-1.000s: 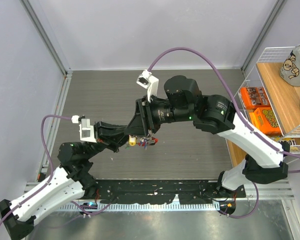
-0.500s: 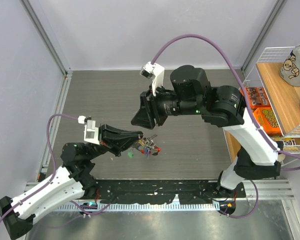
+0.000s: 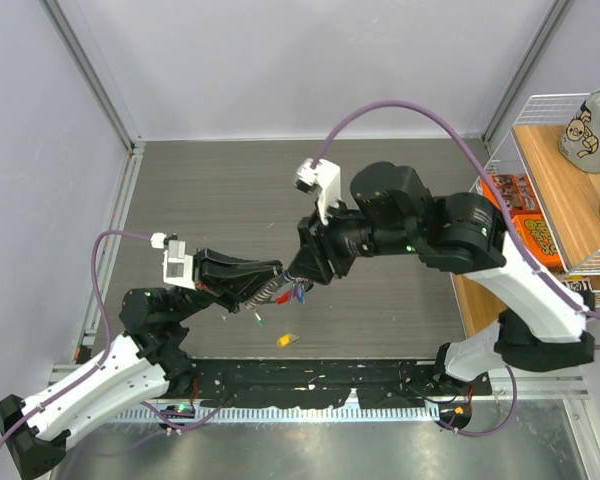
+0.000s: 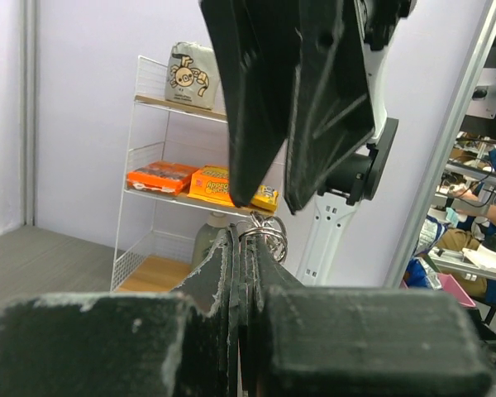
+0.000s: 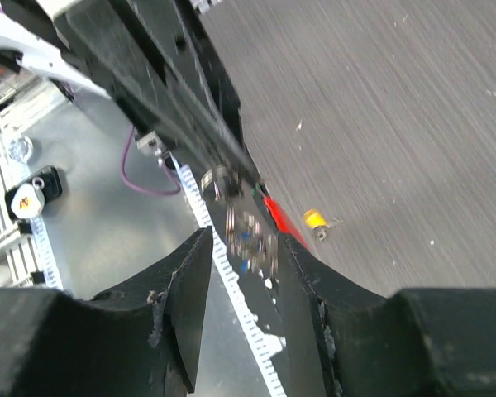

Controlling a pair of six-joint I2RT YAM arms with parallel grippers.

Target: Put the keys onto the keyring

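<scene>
Pinching the keyring point(image 4: 265, 234) between tightly closed fingers, the left hand point(image 3: 276, 284) holds it above the middle of the tabletop point(image 3: 210, 200). Red- and blue-tagged keys point(image 3: 293, 291) hang at it, blurred in the right wrist view. The right hand point(image 3: 307, 276) points in from the far right, its fingers apart and gripping nothing, tips just above the keyring. A yellow key point(image 3: 287, 340) lies loose on the tabletop nearer the arm bases, while a green key point(image 3: 258, 320) hangs from the keyring.
</scene>
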